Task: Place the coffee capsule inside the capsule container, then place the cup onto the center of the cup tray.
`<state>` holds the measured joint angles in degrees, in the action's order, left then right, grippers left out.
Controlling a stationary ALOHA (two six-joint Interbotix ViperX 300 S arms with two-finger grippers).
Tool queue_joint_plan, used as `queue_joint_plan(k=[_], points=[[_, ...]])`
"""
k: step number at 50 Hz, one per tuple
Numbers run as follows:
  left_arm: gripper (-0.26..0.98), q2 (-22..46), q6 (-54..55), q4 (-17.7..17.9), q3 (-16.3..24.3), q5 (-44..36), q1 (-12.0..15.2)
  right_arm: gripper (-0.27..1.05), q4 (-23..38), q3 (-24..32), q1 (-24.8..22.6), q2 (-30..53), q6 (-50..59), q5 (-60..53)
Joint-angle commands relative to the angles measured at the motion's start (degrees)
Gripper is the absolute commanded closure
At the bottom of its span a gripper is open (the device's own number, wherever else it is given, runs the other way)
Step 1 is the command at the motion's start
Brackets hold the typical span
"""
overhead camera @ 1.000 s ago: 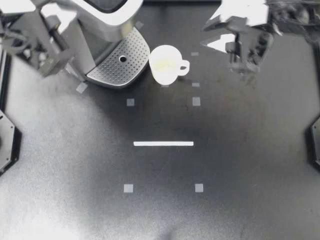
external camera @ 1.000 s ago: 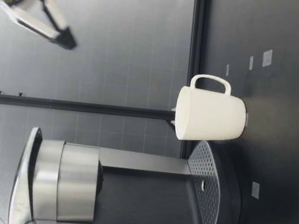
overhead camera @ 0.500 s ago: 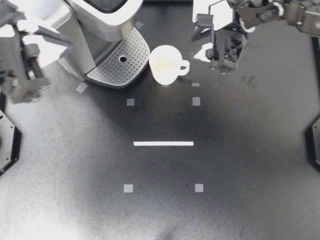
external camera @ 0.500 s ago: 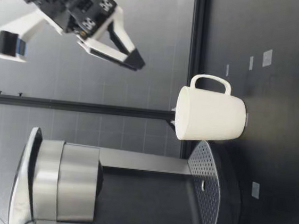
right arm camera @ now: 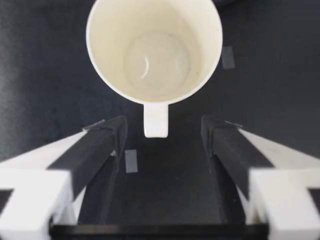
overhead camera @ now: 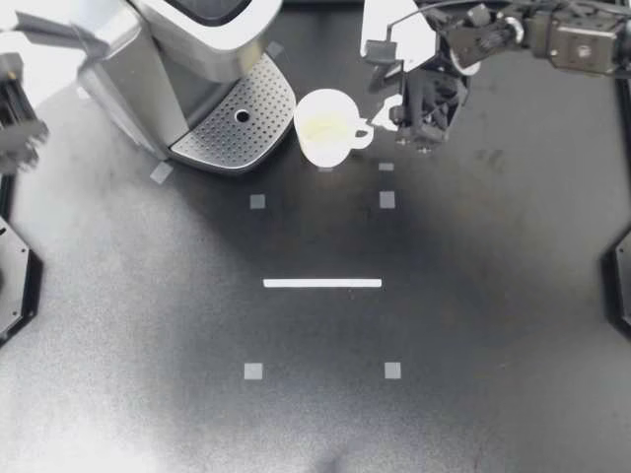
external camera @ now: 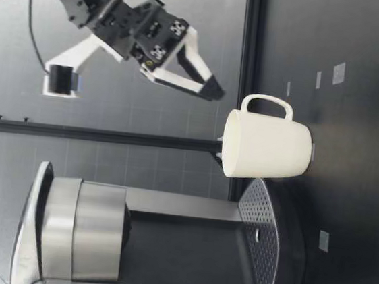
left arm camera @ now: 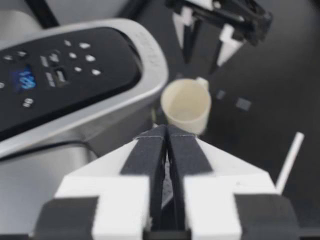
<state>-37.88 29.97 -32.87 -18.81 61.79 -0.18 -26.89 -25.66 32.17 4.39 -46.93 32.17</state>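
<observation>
Right tool [overhead camera: 419, 133]: released. Its two black-padded fingers [right arm camera: 107, 137] are spread wide and point down at the black worktop [overhead camera: 473, 325] on the handle side of the cup.
Cup: the white ceramic cup [overhead camera: 328, 126] stands upright on the worktop, mouth up. It is off the tray and just beside the tray's rounded edge.
Handle [right arm camera: 155, 121]: it points toward the right tool. In the right wrist view its end lies in the gap between the open fingers and touches neither.
Height: in the low view the right tool [external camera: 208, 88] hangs with its tips slightly higher than the cup's rim [external camera: 228, 146], on the handle side.
Cup tray: the perforated metal cup tray [overhead camera: 225, 133] sits at the foot of the silver and black coffee machine [overhead camera: 187, 39] and has one round hole near its middle.
Left tool [left arm camera: 166, 145]: clenched, with the dark pads pressed together at the tips. It is held beside the machine's button panel [left arm camera: 60, 75], well apart from the cup [left arm camera: 186, 104] ahead of it.
Markings: a white tape strip [overhead camera: 322, 283] lies on the worktop, nearer the middle than the cup.
</observation>
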Motion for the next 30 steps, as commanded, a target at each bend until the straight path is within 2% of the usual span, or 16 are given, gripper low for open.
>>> queue_joint_plan(k=[1, 30], points=[[0.61, -0.62, 0.09, -1.05, 0.70, -0.53, -0.09, 0.15, -0.18, 0.62, 0.44, -0.35, -0.18, -0.35], [0.61, -1.41, 0.18, -3.34, 0.70, -1.41, -0.09, 0.15, -0.35, 0.97, -0.18, 2.64, -0.18, -1.58]])
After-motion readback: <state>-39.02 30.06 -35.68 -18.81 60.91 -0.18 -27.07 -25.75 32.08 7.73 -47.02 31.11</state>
